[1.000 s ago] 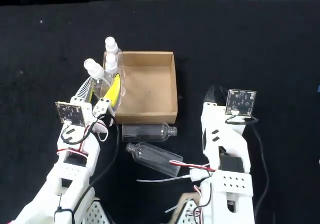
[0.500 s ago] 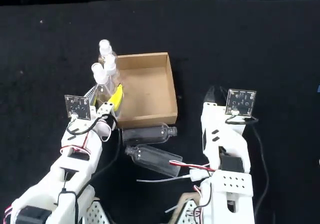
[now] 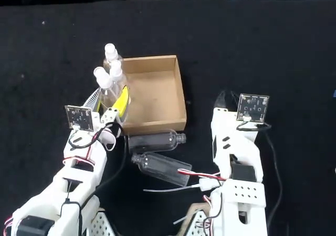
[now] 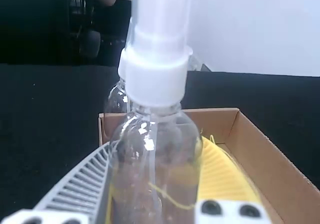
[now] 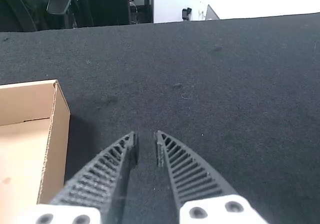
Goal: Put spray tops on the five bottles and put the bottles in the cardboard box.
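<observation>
Two white robot arms enter from the bottom edge of the overhead view onto a black table (image 3: 273, 47).

At lower centre, between the arms, two clear bottles lie on their sides with bare necks. The nearer lying bottle (image 3: 161, 167) slants with its neck toward the left. The farther lying bottle (image 3: 156, 140) lies level, neck to the right, just beside the near wall of the cardboard box (image 3: 157, 124).

The right claw (image 3: 224, 98) sits right of centre, well apart from the box. Its own camera shows the right claw (image 5: 146, 140) low over the cloth with its dark jaws almost together, a thin gap between the tips and nothing in them. The box's corner (image 5: 52, 109) is at the left edge of that frame.

The left claw (image 3: 109, 91), left of centre, is closed around the held bottle (image 3: 107, 93) at the box's left wall. That bottle carries a white spray top (image 3: 100, 77) and tilts toward the upper left. Up close, the held bottle (image 4: 155, 174) sits between the grey finger and the yellow finger of the left claw (image 4: 155, 184), its spray top (image 4: 157, 59) upright, the open box (image 4: 260, 149) beyond.

Farther still, two capped bottles (image 3: 116, 69) stand by the box's upper-left corner. I cannot tell whether they touch it.
</observation>
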